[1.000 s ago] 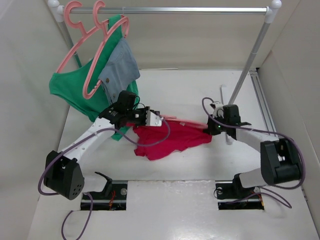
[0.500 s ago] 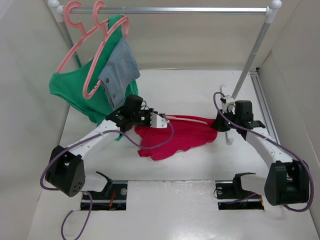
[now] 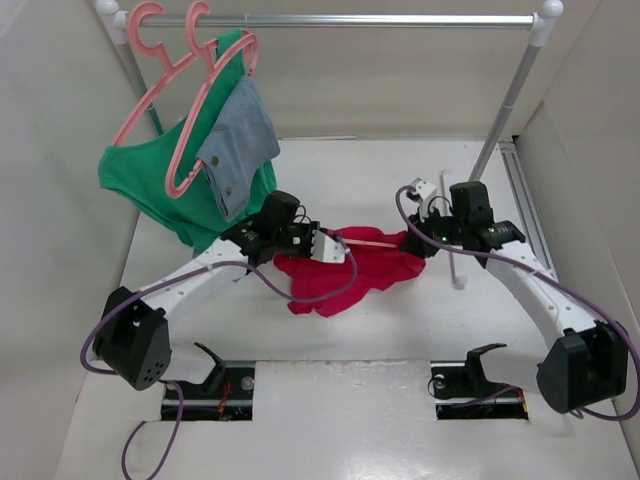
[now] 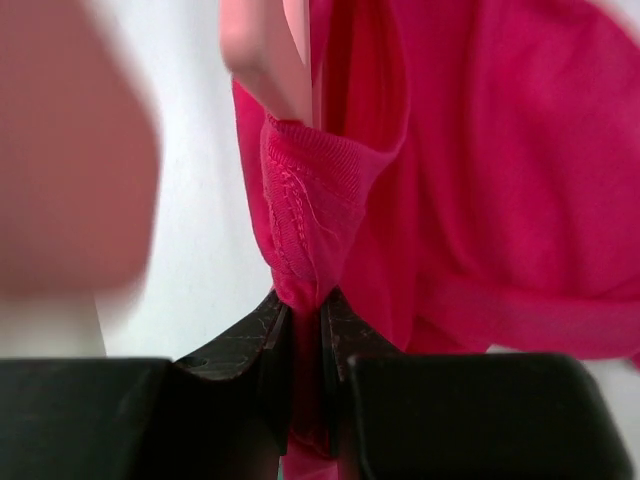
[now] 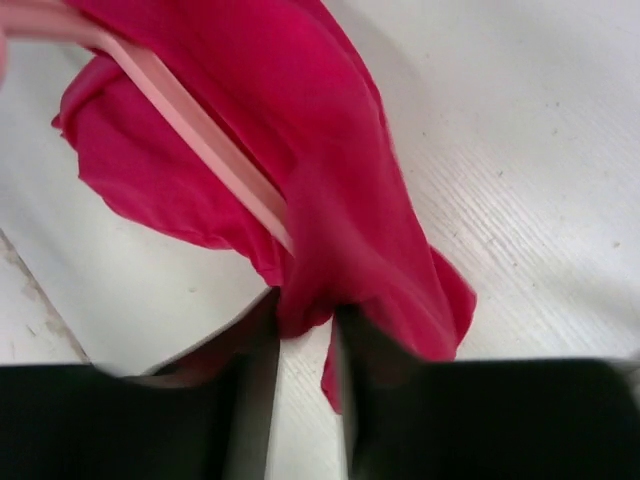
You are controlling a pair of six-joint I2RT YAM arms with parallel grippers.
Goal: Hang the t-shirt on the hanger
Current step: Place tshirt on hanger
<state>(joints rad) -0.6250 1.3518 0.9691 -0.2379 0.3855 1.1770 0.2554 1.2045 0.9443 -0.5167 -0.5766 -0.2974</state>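
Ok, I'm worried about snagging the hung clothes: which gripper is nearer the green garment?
Left. The left gripper pinches the t-shirt just to the right of the green garment; the right gripper is further right, at the shirt's other end.

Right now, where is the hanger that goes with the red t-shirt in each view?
Top external: hanger, thin pink bar at centre, along the t-shirt's far edge.
Left wrist: top centre, blurred.
Right wrist: diagonal bar, upper left.
Shared landmark: the red t-shirt itself.
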